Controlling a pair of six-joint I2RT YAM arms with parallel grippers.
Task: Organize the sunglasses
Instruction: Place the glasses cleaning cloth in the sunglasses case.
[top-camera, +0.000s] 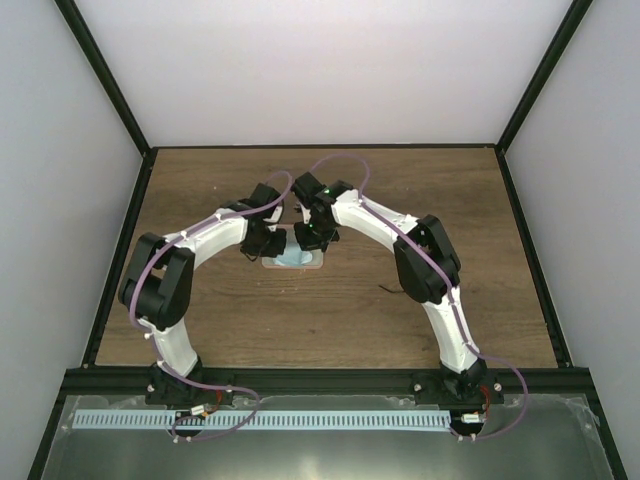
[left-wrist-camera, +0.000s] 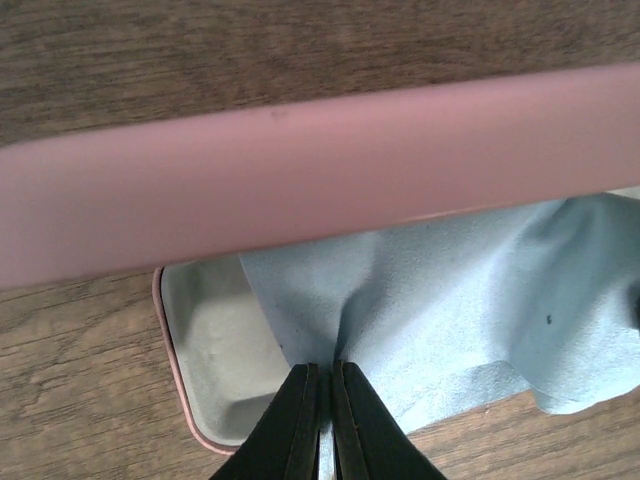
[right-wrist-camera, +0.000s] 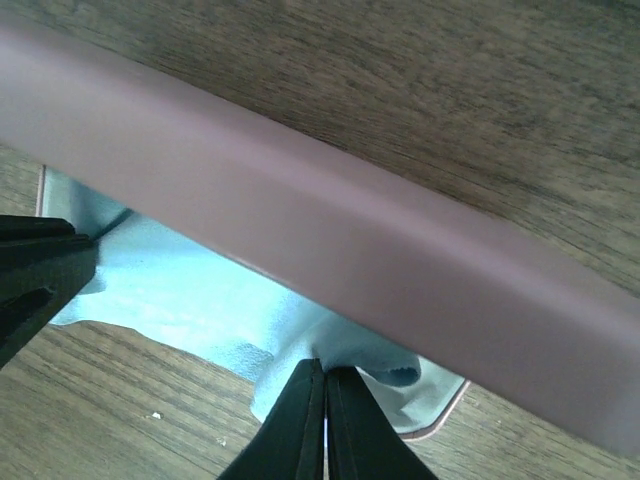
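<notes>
Brown wood-grain tabletop (top-camera: 350, 320) fills the floor of a white-walled, black-framed enclosure. Of the sunglasses (top-camera: 386, 290) only a thin black wire-like sliver shows in the top view. It lies on the bare wood to the right of the case, just beside the right arm's dark elbow link. It is too small to be sure, but it may be a temple arm. No lenses can be made out, and neither wrist camera catches the pair.

Near the table's middle sits the salmon-pink case (top-camera: 293, 266), open. Its rounded lid (left-wrist-camera: 300, 180) stands across both wrist views. Its pale grey lined tray (left-wrist-camera: 205, 350) lies flat on the wood.

A light blue cloth (left-wrist-camera: 450, 310) is bunched over the tray and spills past its front rim onto the table.

The left gripper (left-wrist-camera: 322, 370) has its black fingers pressed together, pinching a fold of the cloth. The right gripper (right-wrist-camera: 325, 368) is likewise clamped on the cloth's edge from the other side. The two arms arch inward and meet over the case.
</notes>
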